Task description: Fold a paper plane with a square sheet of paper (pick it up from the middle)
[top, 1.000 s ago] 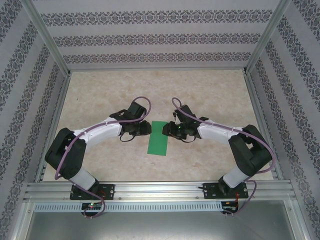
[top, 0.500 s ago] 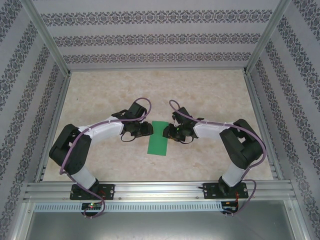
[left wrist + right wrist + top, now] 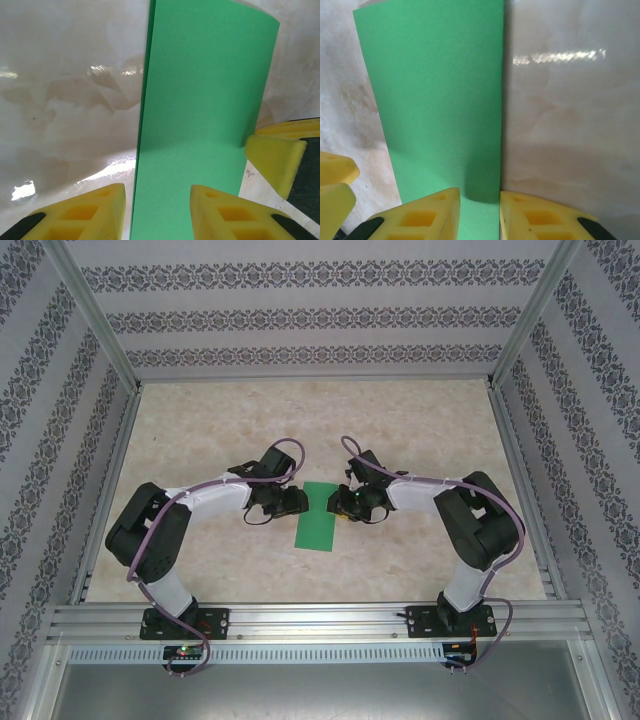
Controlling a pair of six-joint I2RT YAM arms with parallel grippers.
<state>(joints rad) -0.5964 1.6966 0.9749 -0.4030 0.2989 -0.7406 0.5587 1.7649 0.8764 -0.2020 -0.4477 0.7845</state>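
The square sheet of paper [image 3: 318, 517] lies on the table as a narrow bright-green rectangle, doubled over lengthwise. My left gripper [image 3: 296, 500] sits low at its left long edge, my right gripper [image 3: 340, 502] at its right long edge, both near the far end. In the left wrist view the paper [image 3: 200, 115] runs away from the left gripper [image 3: 157, 210], whose yellow jaws stand apart astride the left edge. In the right wrist view the right gripper [image 3: 480, 212] has a narrower gap over the right edge of the paper [image 3: 440, 100]. Neither pinches the sheet.
The beige marbled table [image 3: 200, 430] is ringed by an aluminium frame [image 3: 320, 620] and patterned walls. A finger of the opposite gripper [image 3: 275, 160] shows at the right edge of the left wrist view, and likewise one [image 3: 332, 185] at the left of the right wrist view.
The right jaws have narrowed and the left jaws have widened a little. Both arms' elbows have drawn inward. The paper lies as before.
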